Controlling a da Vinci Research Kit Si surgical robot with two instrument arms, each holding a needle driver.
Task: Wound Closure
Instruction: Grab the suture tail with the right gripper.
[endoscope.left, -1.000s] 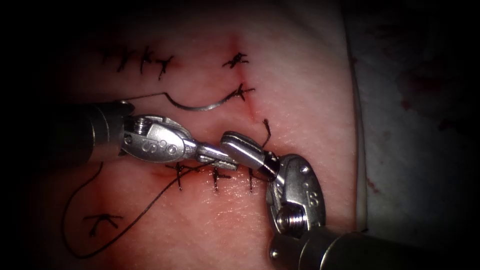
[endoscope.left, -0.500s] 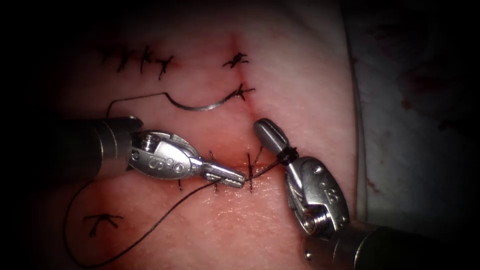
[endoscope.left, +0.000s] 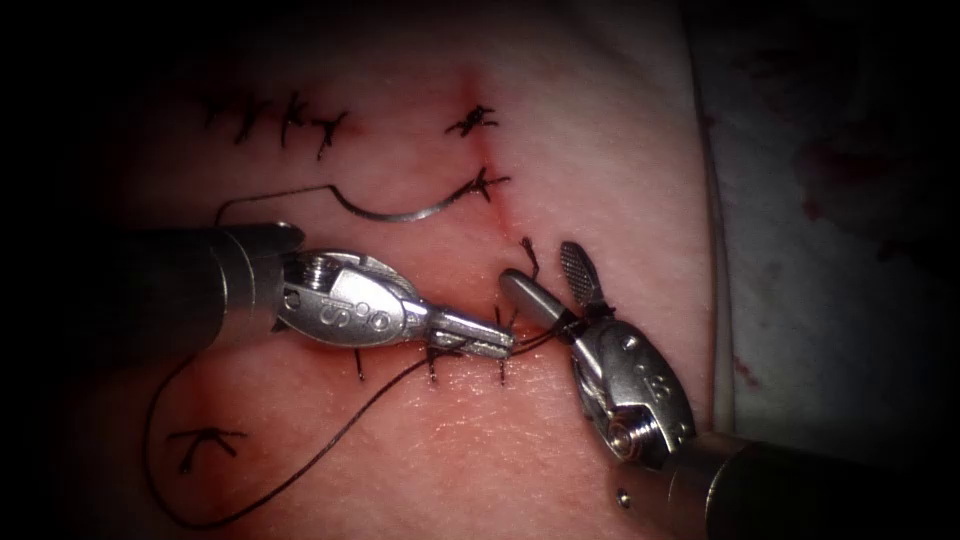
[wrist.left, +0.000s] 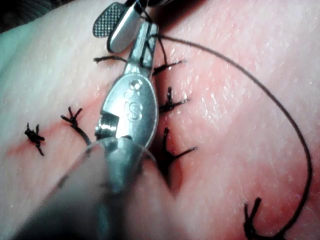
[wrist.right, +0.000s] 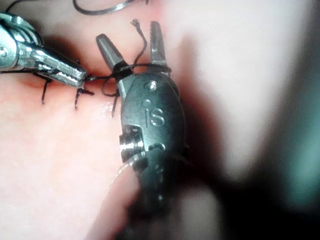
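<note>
One tissue (endoscope.left: 560, 440) block, pale pink, carrying several tied stitches: a row of three (endoscope.left: 432, 368) along the horizontal cut under the tools, two (endoscope.left: 472, 122) stacked on the vertical cut above, a cluster of about three at upper left, and one lone knot (endoscope.left: 205, 440) at lower left. Red fluid (endoscope.left: 495, 215) stains the vertical cut.

Two tools. Left tool (endoscope.left: 490, 340) comes in from the picture's left, its jaws clenched on the thread (endoscope.left: 330, 445) just over the horizontal cut's rightmost stitch. From there the thread trails down-left in one long loop across the tissue, round past the lone knot.

Right tool (endoscope.left: 550, 280) comes in from lower right, its jaws spread in a moderate V and clamping nothing. The thread is looped around the base of the jaws; in the right wrist view the loop (wrist.right: 131, 70) crosses both jaws just above the hinge and runs on to the left tool's tip (wrist.right: 80, 76). A short cut end (endoscope.left: 530, 255) stands up between the spread jaws.

One curved needle (endoscope.left: 400, 212), lying flat on the tissue left of the vertical cut, above the left tool's shaft, held by neither tool; its tip end touches the lower of the two stitches there.
</note>
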